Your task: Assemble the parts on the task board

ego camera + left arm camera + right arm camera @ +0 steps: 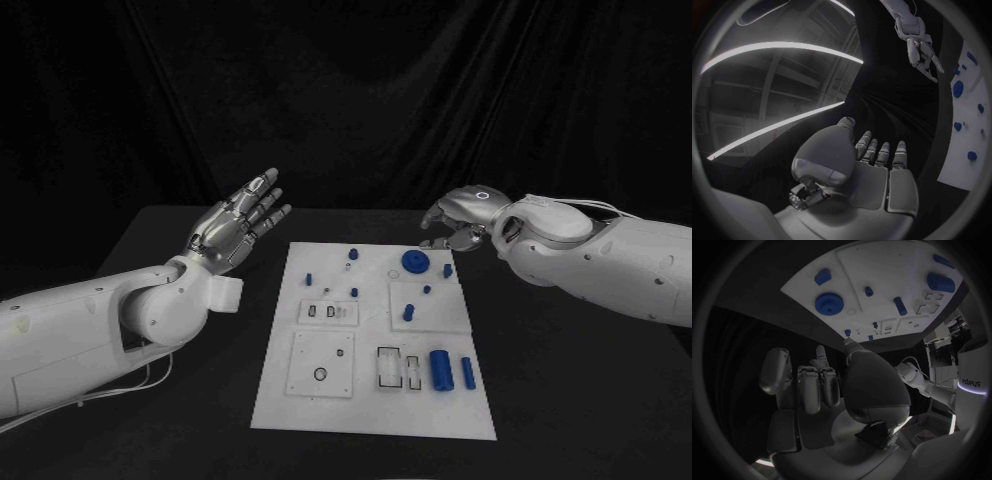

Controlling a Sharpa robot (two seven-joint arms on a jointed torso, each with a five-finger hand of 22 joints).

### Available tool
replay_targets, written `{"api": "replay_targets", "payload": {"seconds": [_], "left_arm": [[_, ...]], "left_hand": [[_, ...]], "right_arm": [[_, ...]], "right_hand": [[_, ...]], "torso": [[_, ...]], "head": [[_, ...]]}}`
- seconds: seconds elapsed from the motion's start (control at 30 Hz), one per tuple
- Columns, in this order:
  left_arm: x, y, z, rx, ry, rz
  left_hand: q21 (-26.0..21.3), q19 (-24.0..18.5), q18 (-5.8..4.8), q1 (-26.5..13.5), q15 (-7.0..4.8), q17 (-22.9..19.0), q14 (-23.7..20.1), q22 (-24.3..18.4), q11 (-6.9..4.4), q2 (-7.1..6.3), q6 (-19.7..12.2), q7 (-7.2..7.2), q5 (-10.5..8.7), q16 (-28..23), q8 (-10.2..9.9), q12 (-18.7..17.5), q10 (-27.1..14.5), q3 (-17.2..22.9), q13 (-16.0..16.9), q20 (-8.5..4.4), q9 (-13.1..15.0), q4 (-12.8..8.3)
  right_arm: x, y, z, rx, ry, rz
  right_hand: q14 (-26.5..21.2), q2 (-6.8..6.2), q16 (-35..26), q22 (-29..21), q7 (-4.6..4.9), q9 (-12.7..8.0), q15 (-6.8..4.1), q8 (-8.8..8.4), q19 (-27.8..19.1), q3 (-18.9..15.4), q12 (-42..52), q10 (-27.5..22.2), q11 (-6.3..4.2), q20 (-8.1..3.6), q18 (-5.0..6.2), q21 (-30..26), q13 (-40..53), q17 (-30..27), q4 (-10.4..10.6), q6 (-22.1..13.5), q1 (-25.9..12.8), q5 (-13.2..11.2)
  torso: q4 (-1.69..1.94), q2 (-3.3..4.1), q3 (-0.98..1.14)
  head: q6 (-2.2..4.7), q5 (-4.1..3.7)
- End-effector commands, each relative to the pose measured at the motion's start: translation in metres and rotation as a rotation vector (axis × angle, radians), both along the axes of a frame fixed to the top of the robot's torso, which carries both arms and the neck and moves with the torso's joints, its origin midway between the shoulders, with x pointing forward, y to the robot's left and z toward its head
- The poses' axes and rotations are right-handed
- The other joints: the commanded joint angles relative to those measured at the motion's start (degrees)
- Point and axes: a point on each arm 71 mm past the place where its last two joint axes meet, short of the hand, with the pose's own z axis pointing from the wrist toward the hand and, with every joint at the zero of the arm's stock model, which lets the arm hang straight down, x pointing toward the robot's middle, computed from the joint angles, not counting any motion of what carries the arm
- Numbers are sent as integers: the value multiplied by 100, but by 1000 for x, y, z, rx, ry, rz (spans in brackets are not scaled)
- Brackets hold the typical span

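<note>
The white task board (375, 400) lies in the middle of the table. A blue gear (414, 263) stands near its far edge, with small blue pegs (351, 254) around it and two blue cylinders (453, 369) lying side by side at the near right. My left hand (238, 225) is raised off the table left of the board, fingers stretched out and holding nothing. My right hand (462, 215) hovers over the board's far right corner, fingers bent downward and empty. From the right wrist, the gear (828, 304) lies beyond my right hand (836, 395).
The black table (577, 400) lies bare on both sides of the board. Rectangular recesses (392, 368) and a small ring (319, 375) mark the board's near half. The left wrist view shows my left hand (873, 170), the board's edge (967, 150) and the right hand (920, 47).
</note>
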Motion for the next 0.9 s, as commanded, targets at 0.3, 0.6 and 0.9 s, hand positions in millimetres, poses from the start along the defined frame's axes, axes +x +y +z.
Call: {"api": "replay_targets", "payload": {"seconds": [0.3,0.6,0.9], "left_arm": [[0,3,7,-63,-77,8],[-2,5,8,-36,-100,-9],[-2,4,8,-32,-101,-16]], "left_hand": [[30,-10,92,73,42,11,3,6,52,11,32,39,43,48,38,53,8,63,9,43,7,-2],[28,-11,89,48,64,11,3,6,80,-49,-6,42,-54,51,32,54,8,46,7,60,3,30],[28,-12,89,38,65,11,3,5,80,-66,-14,40,-88,53,31,56,8,37,7,62,2,46]], "right_arm": [[0,-6,-30,-28,85,-58],[1,0,-45,-31,103,-48],[3,6,-46,-21,90,-30]], "right_hand": [[591,-105,14,755,-83,143,-166,-5,214,211,13,598,-68,-120,-122,374,1505,1505,-143,-82,527,300],[591,-43,14,771,-72,121,-168,-98,204,244,13,598,-64,-125,-119,356,1505,1505,-234,-234,671,265],[591,40,14,784,-43,112,-160,-114,205,258,13,598,-45,-122,-120,352,1505,1505,-256,-249,675,378]], "torso": [[-18,-16,9],[1,-12,7],[-1,-13,2]], "head": [[-16,19],[-16,28],[-28,32]]}}
